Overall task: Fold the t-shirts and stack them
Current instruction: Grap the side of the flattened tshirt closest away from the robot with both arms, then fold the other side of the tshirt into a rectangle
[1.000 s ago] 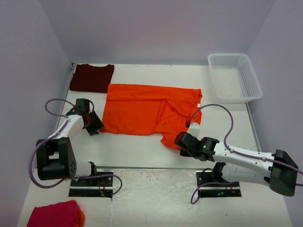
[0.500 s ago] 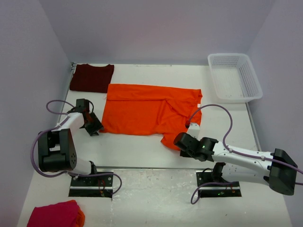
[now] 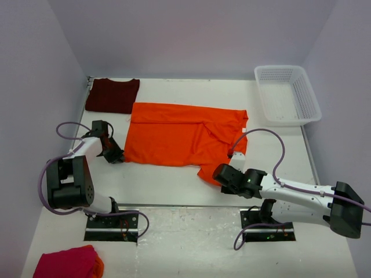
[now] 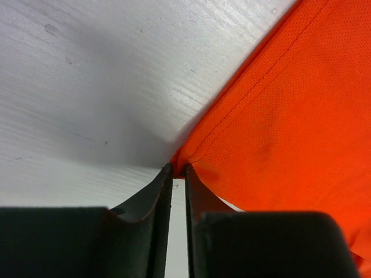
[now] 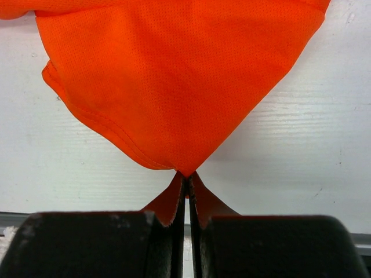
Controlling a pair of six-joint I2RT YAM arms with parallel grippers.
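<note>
Since a second ago, the left claw (image 3: 114,156) is being drawn in from a plainly parted stance to a nearly shut one. The right claw (image 3: 219,172) is being kept where it was, on the side nearer the basket (image 3: 278,68).

The orange shirt (image 3: 174,133) is being left spread flat on the table (image 3: 174,188), to the left of the basket and a little nearer the arms. The maroon shirt (image 3: 112,95) is being left folded at the basket's depth, well apart from it on the far left.

In the left wrist view only a sliver of gap is being shown between the jaws, and the shirt's near corner farthest from the basket is being puckered at their tips (so it is judged to be pinched, though only just). In the right wrist view the jaws are being held tight on the near corner toward the basket, the cloth tented up to a point there.

The shirt's long axis is being kept running toward and away from the basket's side, and the near hem is being stretched along it between the two claws, each arm nearer its own corner. The shirt's body is lying beyond both claws, so a fold is judged to call for both corners being carried away from the arms together.
</note>
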